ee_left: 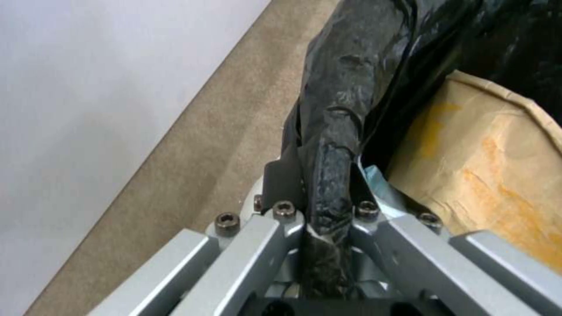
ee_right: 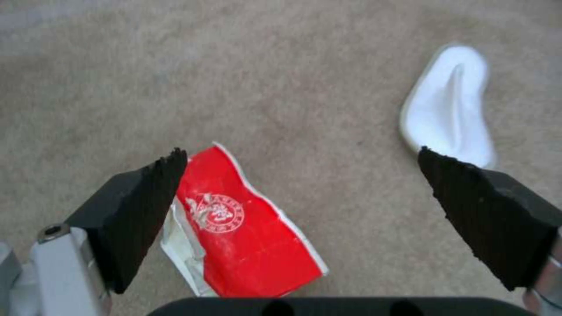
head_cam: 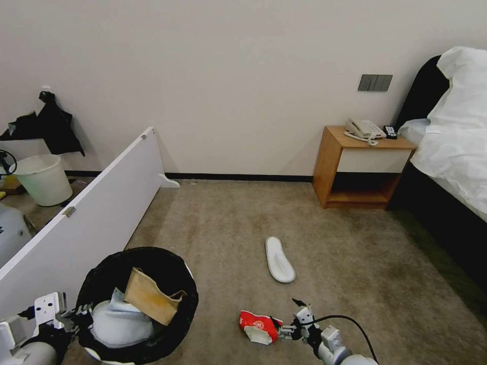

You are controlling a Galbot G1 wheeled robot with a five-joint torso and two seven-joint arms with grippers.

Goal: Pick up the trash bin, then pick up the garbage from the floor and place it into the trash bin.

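Head view: left end effector [head_cam: 76,314] clamps trash bin [head_cam: 172,324] rim, keeping it carried | right end effector [ee_right: 304,210] spread wide over red-white carton [ee_right: 252,228], ready to grasp | slipper [head_cam: 279,259] lies on carpet.

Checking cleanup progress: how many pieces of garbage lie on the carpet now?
2: a red-white crushed carton just ahead of the open right gripper, and a white slipper farther out, toward the nightstand.

Even, soft indoor light; faint shadows on the carpet [head_cam: 228,228]. Head view bows at its edges. The slipper [ee_right: 451,105] beyond the right gripper [ee_right: 304,184] is blurred.
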